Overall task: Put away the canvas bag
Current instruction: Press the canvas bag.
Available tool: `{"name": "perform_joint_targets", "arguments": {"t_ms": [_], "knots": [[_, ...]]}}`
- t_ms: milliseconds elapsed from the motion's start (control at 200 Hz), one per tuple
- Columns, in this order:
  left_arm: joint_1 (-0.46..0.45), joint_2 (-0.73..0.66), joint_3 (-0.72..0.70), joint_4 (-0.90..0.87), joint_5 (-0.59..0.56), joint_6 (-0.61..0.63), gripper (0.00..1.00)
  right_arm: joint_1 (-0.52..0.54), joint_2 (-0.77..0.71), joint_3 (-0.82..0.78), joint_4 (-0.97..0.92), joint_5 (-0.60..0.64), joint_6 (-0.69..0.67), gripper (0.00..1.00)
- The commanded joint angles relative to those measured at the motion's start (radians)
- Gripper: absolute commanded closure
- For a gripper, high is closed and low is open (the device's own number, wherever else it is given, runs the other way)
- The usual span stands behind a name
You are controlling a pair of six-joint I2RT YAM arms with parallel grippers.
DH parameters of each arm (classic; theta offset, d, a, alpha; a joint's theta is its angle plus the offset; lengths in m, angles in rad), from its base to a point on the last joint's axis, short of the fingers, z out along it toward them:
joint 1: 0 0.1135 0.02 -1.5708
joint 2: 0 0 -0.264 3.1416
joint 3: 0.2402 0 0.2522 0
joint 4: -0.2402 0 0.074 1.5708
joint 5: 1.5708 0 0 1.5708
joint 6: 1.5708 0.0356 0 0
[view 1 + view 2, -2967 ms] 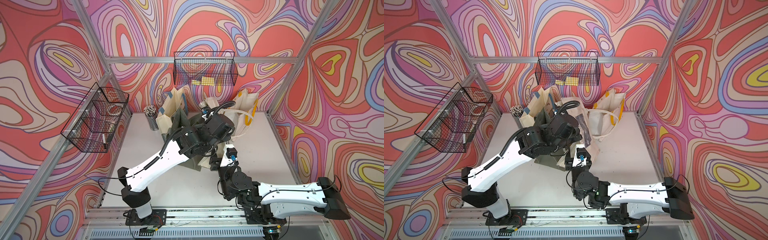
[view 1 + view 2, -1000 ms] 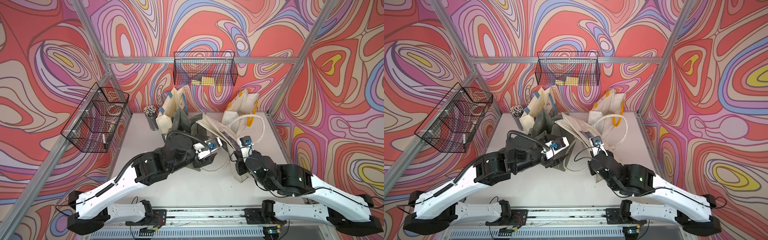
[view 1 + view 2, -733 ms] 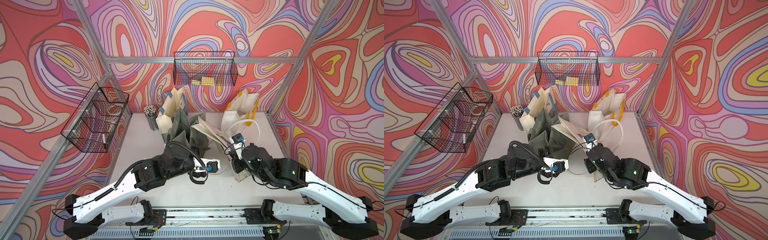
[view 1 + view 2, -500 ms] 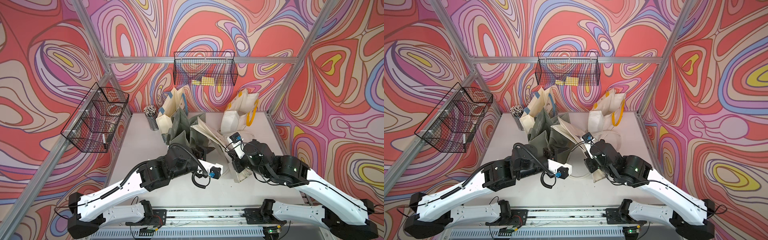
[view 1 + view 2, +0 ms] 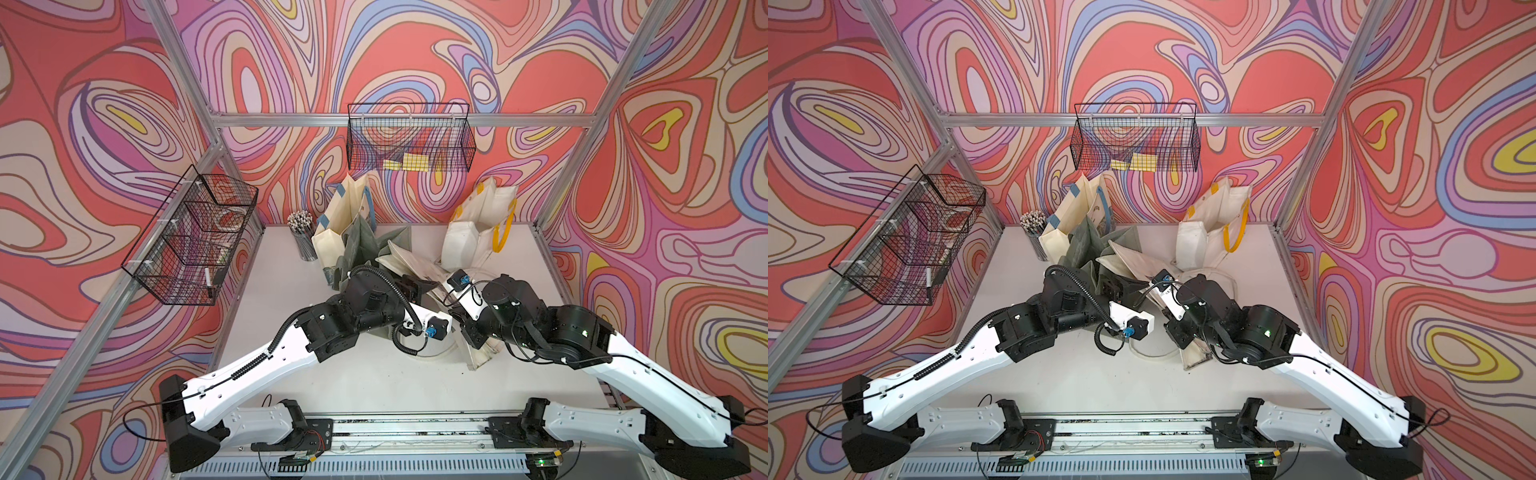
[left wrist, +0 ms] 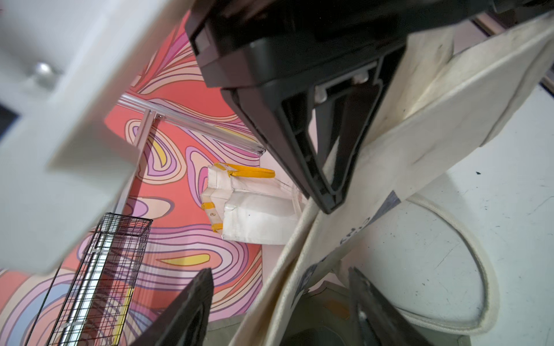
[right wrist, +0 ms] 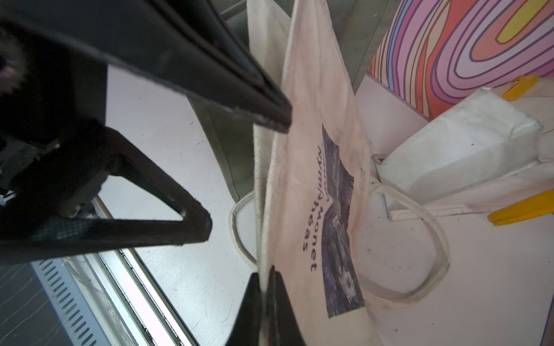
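Over the last few seconds the left arm has come down a little over the middle of the table [image 5: 374,382] and toward the front. The canvas bag [image 5: 409,264] has come with it. It now stands on edge, tilted, running from the green bags toward the front of the middle. The right arm lay along the front edge three seconds ago and has since come down a little and closed in from the right. That reads as a hand-over: the bag is freed from the pile but not yet stowed. The left gripper [image 6: 278,272] is spread wide. The bag's rim runs between its fingers and one fingertip [image 7: 263,110] rests against the cloth, but nothing is pinched. The right gripper [image 7: 265,278] is clamped tight on the bag's rim and appears to carry it alone. The yellow-handled bag [image 5: 478,232] stands just beyond, by the back-right corner. Where the canvas bag is meant to go cannot be told from these views.
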Motion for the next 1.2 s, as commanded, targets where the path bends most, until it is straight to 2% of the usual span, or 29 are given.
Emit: {"name": "perform_joint_targets", "arguments": {"t_ms": [0, 135, 315, 581, 926, 1032, 1117, 1192], "knots": [[0.011, 0.026, 0.042, -0.044, 0.08, 0.035, 0.33, 0.0, -0.014, 0.043, 0.069, -0.068, -0.038, 1.0], [0.015, 0.058, 0.065, -0.062, 0.101, 0.046, 0.44, 0.0, -0.017, 0.042, 0.074, -0.074, -0.039, 1.0], [0.016, 0.071, 0.079, -0.093, 0.098, 0.055, 0.64, 0.0, -0.045, 0.015, 0.121, -0.074, -0.029, 1.0], [0.017, 0.098, 0.127, -0.161, 0.087, 0.082, 1.0, 0.0, -0.07, -0.005, 0.157, -0.081, -0.013, 1.0], [0.022, 0.116, 0.17, -0.188, 0.055, 0.07, 1.0, 0.0, -0.094, -0.051, 0.178, -0.056, 0.045, 1.0], [0.027, 0.129, 0.201, -0.189, 0.016, 0.043, 1.0, 0.0, -0.099, -0.077, 0.18, -0.024, 0.098, 0.75], [0.03, 0.131, 0.208, -0.162, -0.005, 0.022, 1.0, 0.0, -0.117, -0.108, 0.184, 0.021, 0.164, 0.63], [0.03, 0.13, 0.211, -0.137, -0.015, -0.001, 1.0, 0.0, -0.147, -0.134, 0.192, 0.076, 0.221, 0.59]]}}
